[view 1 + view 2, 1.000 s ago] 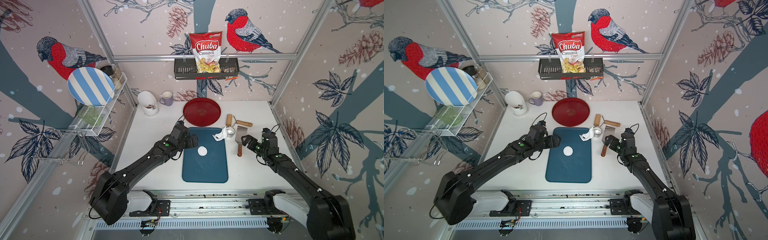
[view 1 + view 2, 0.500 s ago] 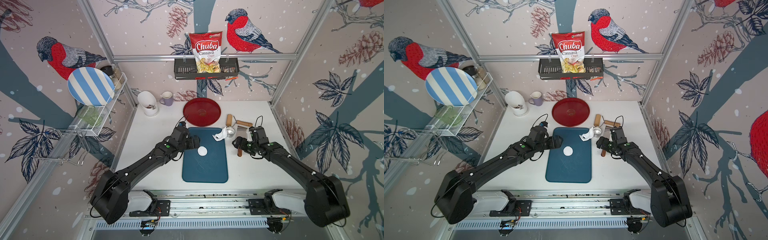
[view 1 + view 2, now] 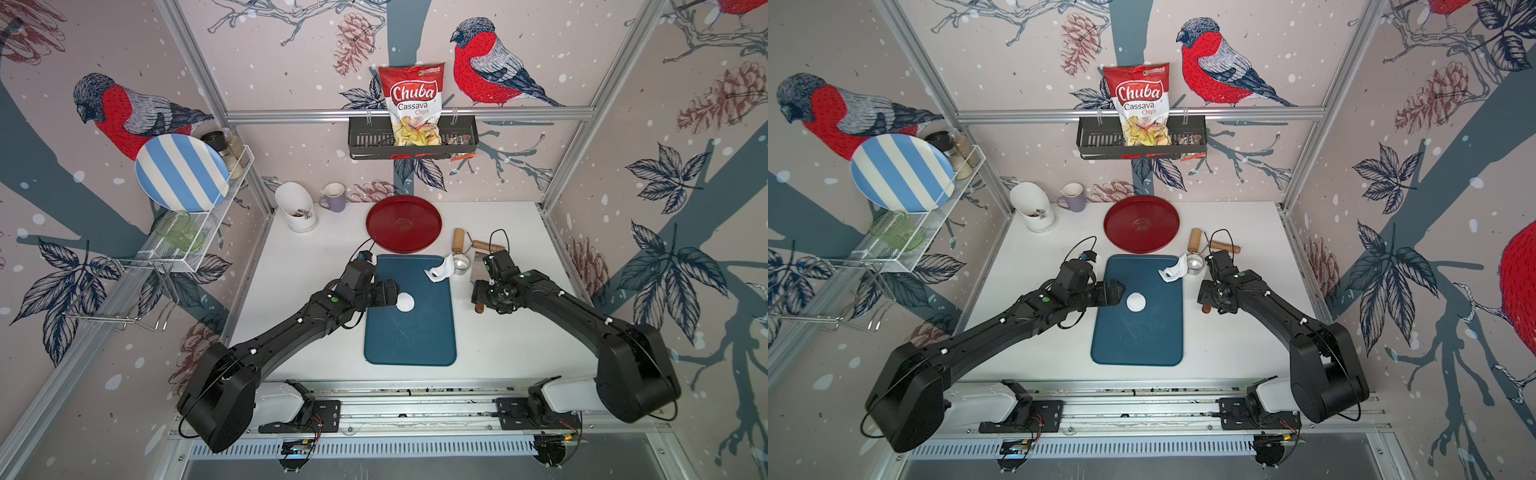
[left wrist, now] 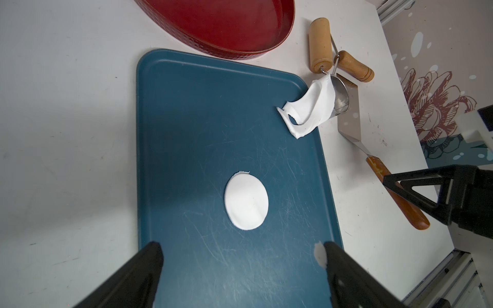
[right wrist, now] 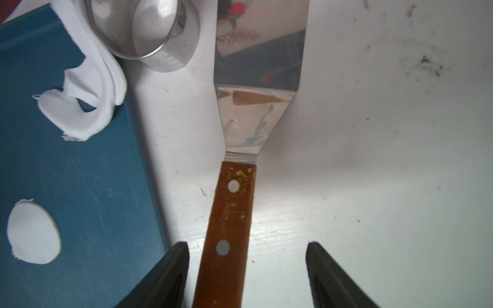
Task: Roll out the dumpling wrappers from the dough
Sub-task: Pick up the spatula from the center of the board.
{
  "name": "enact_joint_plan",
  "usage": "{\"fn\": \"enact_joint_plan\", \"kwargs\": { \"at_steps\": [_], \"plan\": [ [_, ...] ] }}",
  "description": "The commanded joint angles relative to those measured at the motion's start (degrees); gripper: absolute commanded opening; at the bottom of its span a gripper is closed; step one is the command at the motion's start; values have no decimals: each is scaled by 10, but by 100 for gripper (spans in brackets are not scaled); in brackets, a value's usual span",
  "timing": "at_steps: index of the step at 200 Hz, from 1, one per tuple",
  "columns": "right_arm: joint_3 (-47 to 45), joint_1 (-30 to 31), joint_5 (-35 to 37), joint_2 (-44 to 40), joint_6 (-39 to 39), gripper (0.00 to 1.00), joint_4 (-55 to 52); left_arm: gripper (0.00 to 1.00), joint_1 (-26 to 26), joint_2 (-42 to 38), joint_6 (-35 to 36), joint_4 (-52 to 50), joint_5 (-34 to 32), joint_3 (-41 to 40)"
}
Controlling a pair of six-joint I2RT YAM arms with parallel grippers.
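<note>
My left gripper point(image 4: 241, 249), fingers spread wide and empty, sits at the frame's lower edge, just short of the dumpling wrapper point(image 4: 246, 202) lying flat mid-frame on the blue board point(image 4: 202, 120). It looks thin, soft and easy to tear, so I'd go under its rim, not pinch. Upper right, the dough scrap point(image 4: 309, 106) slumps over the board's edge. My right gripper point(image 5: 246, 246) straddles the spatula point(image 5: 232, 208) handle, fingers apart, not touching it.

Arms: two, matte black, built of thick rounded links, the left arm point(image 3: 291, 332) and the right arm point(image 3: 573, 303).
Markings: a green dot point(image 3: 332, 298) sat near each wrist, with small white studs point(image 3: 298, 321) along the links.
Cables: thin black loops point(image 3: 362, 248) stood at both wrists.
Bases: white housings point(image 3: 278, 405) were mounted on a silver rail point(image 3: 415, 409).
Left end effector point(image 4: 240, 253): two black wedge fingers point(image 4: 138, 277), one tip smeared pale.
Right end effector point(image 5: 247, 244): matching black wedges.
</note>
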Motion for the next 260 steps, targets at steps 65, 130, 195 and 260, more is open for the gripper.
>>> {"fn": "enact_joint_plan", "kwargs": {
  "at_steps": [65, 130, 195, 260],
  "plan": [
    [2, -30, 28, -2, -33, 54, -51, 95, -1, 5, 7, 37, 10, -1],
    [-1, -31, 21, 1, -45, 40, -53, 95, -1, 7, 7, 38, 10, 0],
    [1, -34, 18, -2, -51, 28, -56, 95, -1, -1, 7, 37, 4, 1],
    [6, -37, 23, -41, -46, 10, -51, 96, -1, -10, 0, 30, -18, 9]
  ]
}}
